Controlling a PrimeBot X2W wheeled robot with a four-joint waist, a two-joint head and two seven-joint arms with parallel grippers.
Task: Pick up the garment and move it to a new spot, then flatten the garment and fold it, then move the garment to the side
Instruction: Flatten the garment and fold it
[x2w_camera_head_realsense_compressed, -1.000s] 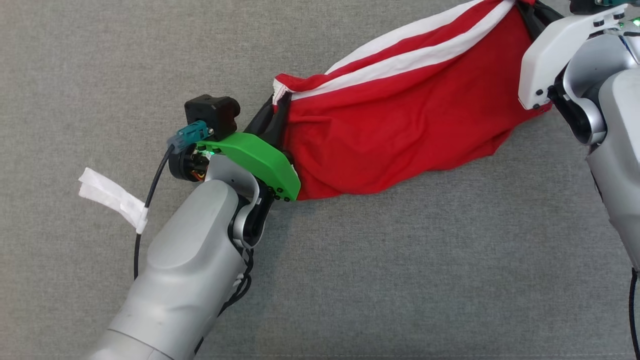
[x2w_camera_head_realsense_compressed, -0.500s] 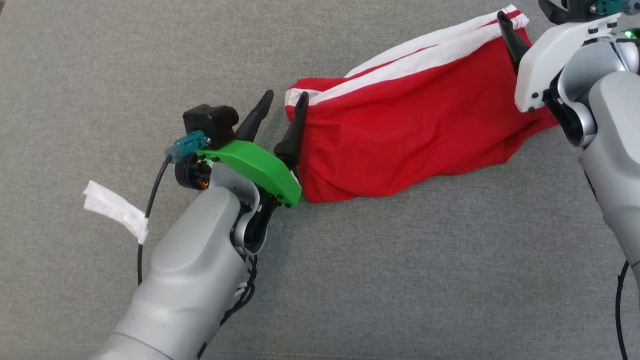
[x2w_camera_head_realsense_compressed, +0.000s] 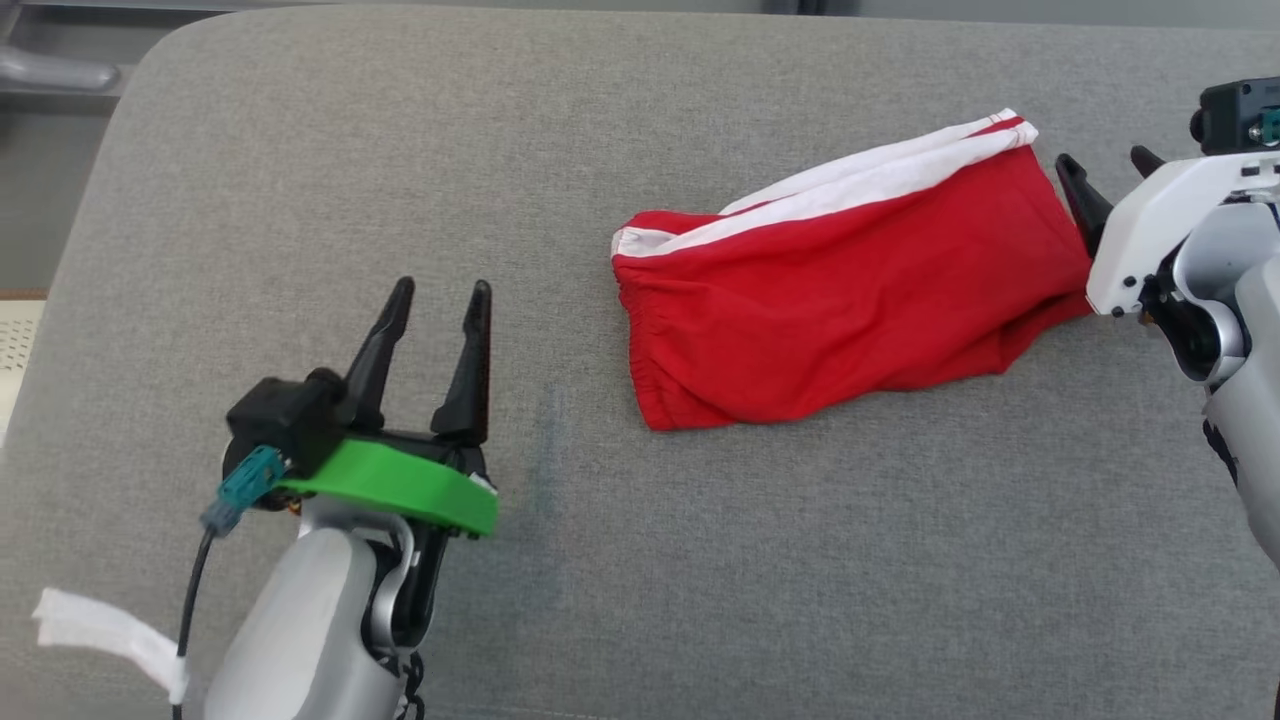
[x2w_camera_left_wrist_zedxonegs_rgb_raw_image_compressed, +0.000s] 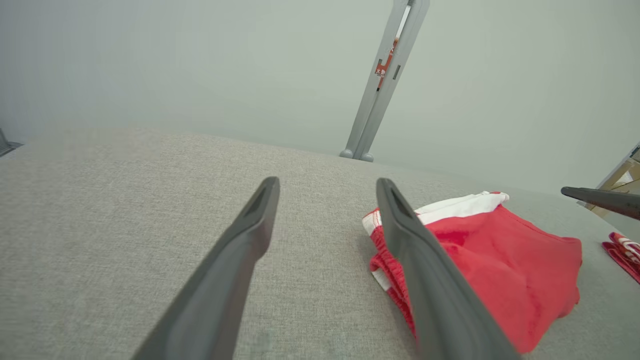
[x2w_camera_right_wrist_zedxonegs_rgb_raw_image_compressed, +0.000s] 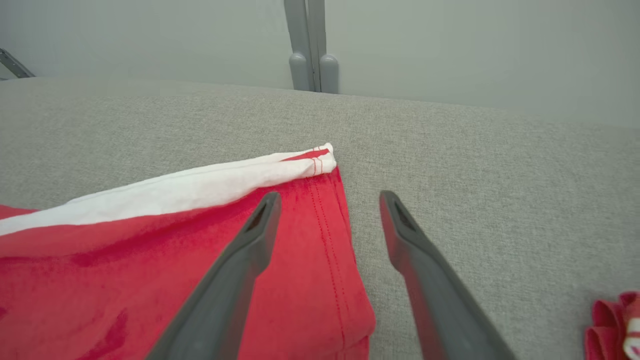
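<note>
Left tool (x2w_camera_head_realsense_compressed: 442, 287) and right tool (x2w_camera_head_realsense_compressed: 1100, 157) gape empty; the right, beside the garment (x2w_camera_head_realsense_compressed: 850, 300), could snag its hem and unfold it.

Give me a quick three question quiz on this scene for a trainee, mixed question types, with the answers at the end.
1. True or false: the left gripper is open and clear of the red garment.
2. Multiple choice: in the head view, the garment's white stripe runs along its A) far edge, B) near edge, C) middle.
3. Fill in: the right gripper is ___, at the garment's right end on the grey surface.
Key: 1 true; 2 A; 3 open.
</note>
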